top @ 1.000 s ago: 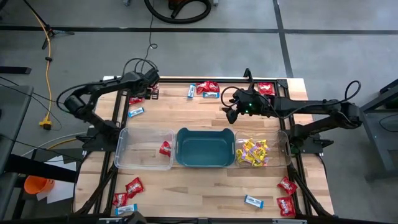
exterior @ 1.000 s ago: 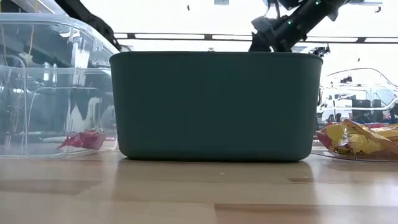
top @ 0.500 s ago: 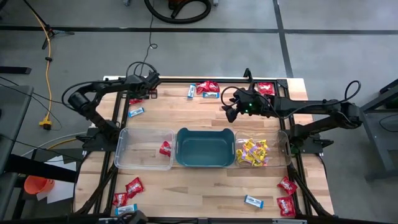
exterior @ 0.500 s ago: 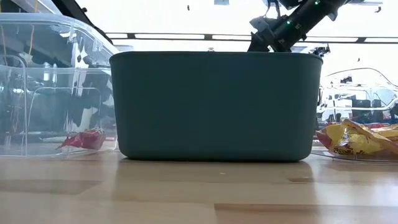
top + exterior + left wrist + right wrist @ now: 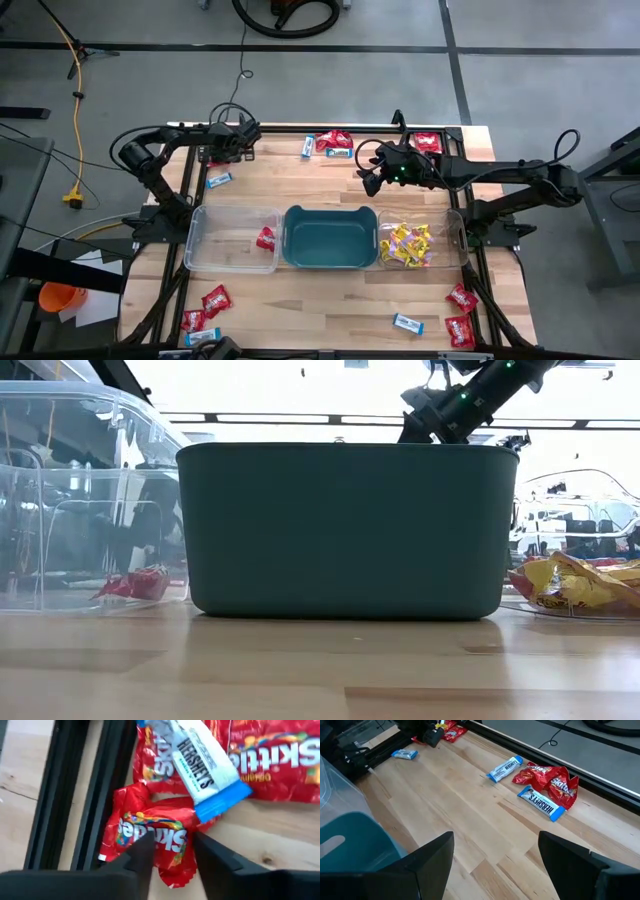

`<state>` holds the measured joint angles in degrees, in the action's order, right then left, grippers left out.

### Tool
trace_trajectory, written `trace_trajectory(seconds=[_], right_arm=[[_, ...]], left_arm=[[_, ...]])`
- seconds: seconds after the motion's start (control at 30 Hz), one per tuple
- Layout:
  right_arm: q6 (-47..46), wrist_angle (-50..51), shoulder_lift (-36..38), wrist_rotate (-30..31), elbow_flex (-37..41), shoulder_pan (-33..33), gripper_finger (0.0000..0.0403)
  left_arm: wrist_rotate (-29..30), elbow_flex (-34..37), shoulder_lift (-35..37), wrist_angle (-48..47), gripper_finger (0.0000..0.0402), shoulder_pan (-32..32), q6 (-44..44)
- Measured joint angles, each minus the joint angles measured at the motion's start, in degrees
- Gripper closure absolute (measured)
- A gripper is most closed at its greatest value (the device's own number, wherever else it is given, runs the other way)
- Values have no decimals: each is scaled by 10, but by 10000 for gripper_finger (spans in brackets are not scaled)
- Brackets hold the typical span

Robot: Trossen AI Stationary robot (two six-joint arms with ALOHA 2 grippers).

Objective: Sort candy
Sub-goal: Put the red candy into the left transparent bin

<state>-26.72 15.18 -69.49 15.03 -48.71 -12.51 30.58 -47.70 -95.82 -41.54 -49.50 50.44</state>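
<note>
- Overhead, the left gripper (image 5: 243, 143) has crept a little farther along the far edge of the table, away from the far-left corner and well beyond the teal tub (image 5: 329, 237); the right gripper (image 5: 368, 170) hangs where it was, just past the tub's far right corner. One red packet (image 5: 265, 238) lies in the clear bin left of the tub, a yellow heap (image 5: 405, 245) in the clear bin on its right, and loose red and blue-and-white packets sit near the table's corners.
- Level with the tabletop, the tub and packets have not shifted: the tub (image 5: 345, 528) fills the middle, the red packet (image 5: 135, 583) to its left, yellow wrappers (image 5: 575, 584) to its right.
- From the left wrist, parted fingers (image 5: 145, 851) straddle a crumpled red packet (image 5: 152, 837), pads not visibly touching it; a blue-and-white bar (image 5: 197, 760) overlaps it.
- From the right wrist, the fingers (image 5: 427, 857) stand wide apart, holding nothing, above bare wood beside the tub's rim (image 5: 350, 840).
</note>
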Motion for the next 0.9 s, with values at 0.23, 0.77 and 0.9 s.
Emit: trace_trajectory(seconds=[0.23, 0.77, 0.9], right_arm=[[14, 0, 0, 0, 0, 0, 117], [88, -26, 0, 58, 0, -16, 117], [107, -51, 0, 54, 0, -36, 117]], left_arm=[[-42, 0, 32, -10, 389, 0, -80], [-354, 0, 472, 9, 401, 167, -161], [-421, -15, 527, 21, 401, 281, -92]])
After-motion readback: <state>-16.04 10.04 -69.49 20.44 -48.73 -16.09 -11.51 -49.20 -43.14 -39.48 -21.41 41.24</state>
